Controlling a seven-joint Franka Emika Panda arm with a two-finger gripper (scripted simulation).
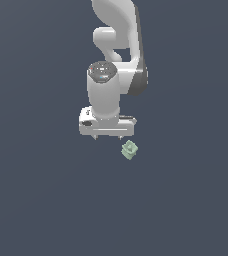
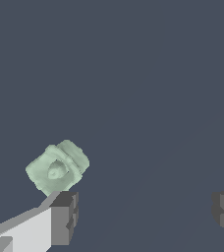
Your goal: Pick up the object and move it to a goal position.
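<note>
Below the arm in the exterior view, the tool (image 1: 108,137) hangs spread wide; the object (image 1: 129,150) lies at its four o'clock, apart. Wrist view: object (image 2: 57,167) outside one finger (image 2: 64,218) (approach step, I judge); next, centre and descend.

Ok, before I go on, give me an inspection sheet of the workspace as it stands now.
Surface: plain dark grey-blue floor, no marks seen.
Job's things: pale green cube lies on the floor, tilted, recessed face showing in the wrist view; not held. No goal marker seen.
Clutter: nothing seen.
End effector: open, fingers wide apart, nothing between them; it sits off the cube toward the exterior view's left, and the cube lies outside the gap, next to one finger.
Cables: nothing seen.
Surroundings: only the white arm; the background is uniform.
</note>
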